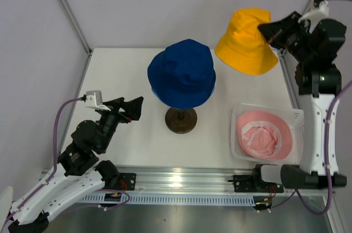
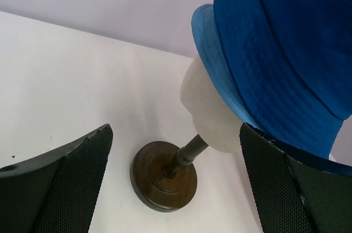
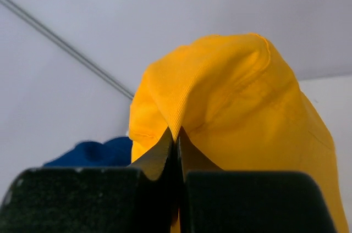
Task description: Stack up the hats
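The navy hat (image 1: pixel 181 73) sits on the cream mannequin head (image 2: pixel 212 115), over the light blue hat (image 2: pixel 212 57), whose brim shows beneath it. My right gripper (image 1: pixel 268 31) is shut on a fold of the yellow hat (image 1: pixel 245 43) and holds it in the air at the back right; the pinch shows in the right wrist view (image 3: pixel 177 134). The pink hat (image 1: pixel 259 134) lies in the white mesh basket (image 1: pixel 297 116). My left gripper (image 1: pixel 136 106) is open and empty, left of the stand's dark base (image 1: pixel 181 119).
The stand's round base (image 2: pixel 163 175) lies between my left fingers (image 2: pixel 66 183) in the wrist view, farther off. Metal frame posts rise at the back left (image 1: pixel 66 7) and back right. The table's right edge runs beside the basket.
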Robot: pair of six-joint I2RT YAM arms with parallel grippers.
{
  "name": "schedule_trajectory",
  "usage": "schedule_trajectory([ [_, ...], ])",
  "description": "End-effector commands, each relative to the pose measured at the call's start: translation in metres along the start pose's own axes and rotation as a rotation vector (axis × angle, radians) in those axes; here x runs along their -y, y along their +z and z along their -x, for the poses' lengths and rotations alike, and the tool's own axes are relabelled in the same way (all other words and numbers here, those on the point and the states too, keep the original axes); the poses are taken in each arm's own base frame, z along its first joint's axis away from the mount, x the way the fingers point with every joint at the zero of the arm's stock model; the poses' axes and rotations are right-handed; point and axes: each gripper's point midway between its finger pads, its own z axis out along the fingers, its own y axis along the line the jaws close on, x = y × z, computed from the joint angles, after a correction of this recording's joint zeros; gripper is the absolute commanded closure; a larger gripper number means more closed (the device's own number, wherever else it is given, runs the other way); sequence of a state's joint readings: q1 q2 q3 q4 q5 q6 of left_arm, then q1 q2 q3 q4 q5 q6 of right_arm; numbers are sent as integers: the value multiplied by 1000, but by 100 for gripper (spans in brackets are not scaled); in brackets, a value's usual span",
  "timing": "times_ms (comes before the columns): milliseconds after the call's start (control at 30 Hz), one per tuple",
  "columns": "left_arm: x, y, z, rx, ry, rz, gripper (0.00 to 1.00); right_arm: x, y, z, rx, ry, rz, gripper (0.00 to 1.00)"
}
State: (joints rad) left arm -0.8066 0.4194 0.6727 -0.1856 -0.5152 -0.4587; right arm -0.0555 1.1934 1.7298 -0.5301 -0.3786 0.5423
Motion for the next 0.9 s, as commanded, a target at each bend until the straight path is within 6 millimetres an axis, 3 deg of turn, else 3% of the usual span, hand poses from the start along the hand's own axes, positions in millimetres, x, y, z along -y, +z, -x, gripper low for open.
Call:
schedule_trajectory([
  [0,5,0,21,38,15,6,0,-56,38,22,4,-61,219,100],
  [33,6,0,22,35,15,7,1,-87,30,43,47,-108,293,100],
  [67,6,1,23,36,17,9,0,-101,34,44,40,-125,334,100],
  [100,8,1,24,35,14,4,0,-110,55,29,-14,-122,361,100],
  [133,9,2,23,31,14,2,0,-139,38,57,67,-174,429,100],
  [200,10,2,22,25,6,-2,1,-163,36,76,125,-166,498,100],
  [267,12,2,22,23,-8,-8,1,-172,36,84,160,-142,537,100],
  [300,12,2,21,20,-11,-10,1,-185,25,96,214,-147,590,100],
  [333,12,2,21,21,-12,-12,1,-191,20,94,203,-137,629,100],
  [400,11,2,21,23,-15,-4,1,-195,24,82,159,-98,674,100],
  [600,-2,-1,23,33,-6,59,0,-216,32,15,-65,-83,741,100],
  [667,-6,-4,26,46,-7,71,0,-226,23,1,-96,-91,759,100],
  [733,-8,-7,30,63,-13,73,1,-221,28,-18,-135,-111,735,100],
  [767,-8,-8,33,71,-12,73,1,-227,17,-22,-141,-118,753,100],
  [867,-12,-13,39,96,-12,81,1,-220,11,-41,-178,-130,733,100],
])
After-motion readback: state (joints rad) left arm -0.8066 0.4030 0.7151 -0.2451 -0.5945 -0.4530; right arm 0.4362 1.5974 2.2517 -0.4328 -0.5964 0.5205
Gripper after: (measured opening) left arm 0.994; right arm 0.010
